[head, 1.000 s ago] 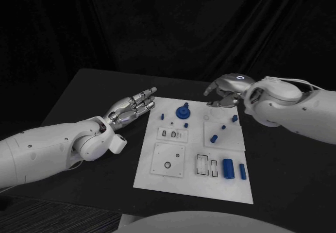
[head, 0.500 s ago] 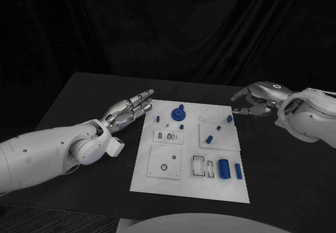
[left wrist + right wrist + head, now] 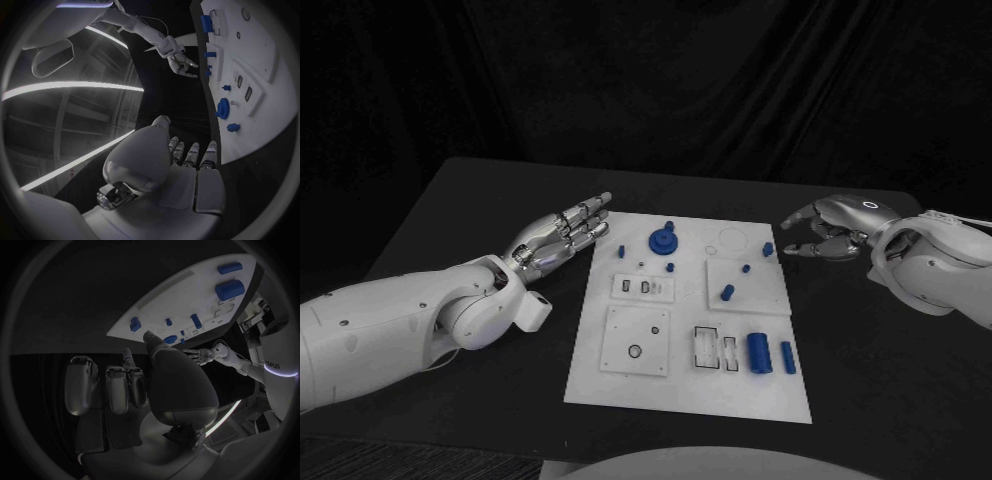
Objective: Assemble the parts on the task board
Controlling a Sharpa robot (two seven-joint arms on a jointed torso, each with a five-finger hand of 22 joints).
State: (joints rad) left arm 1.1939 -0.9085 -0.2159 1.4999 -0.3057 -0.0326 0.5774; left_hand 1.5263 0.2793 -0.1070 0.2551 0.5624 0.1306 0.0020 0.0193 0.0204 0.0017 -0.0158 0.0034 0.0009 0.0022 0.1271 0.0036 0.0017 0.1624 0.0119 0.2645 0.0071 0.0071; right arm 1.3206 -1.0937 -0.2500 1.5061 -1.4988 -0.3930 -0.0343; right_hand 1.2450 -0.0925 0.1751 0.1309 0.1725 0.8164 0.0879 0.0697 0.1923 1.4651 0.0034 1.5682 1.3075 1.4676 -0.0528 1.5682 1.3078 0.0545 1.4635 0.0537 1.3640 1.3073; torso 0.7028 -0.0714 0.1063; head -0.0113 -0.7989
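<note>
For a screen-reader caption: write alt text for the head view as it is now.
A white task board with small blue parts lies on a black table between two white robot arms. The left hand is beside the board's left edge, fingers extended, holding nothing; the right hand has its fingers curled by the far right corner, near a small blue peg.

White arms (image 3: 401, 320), silver robot hand (image 3: 567, 235), glowing ring.
</note>
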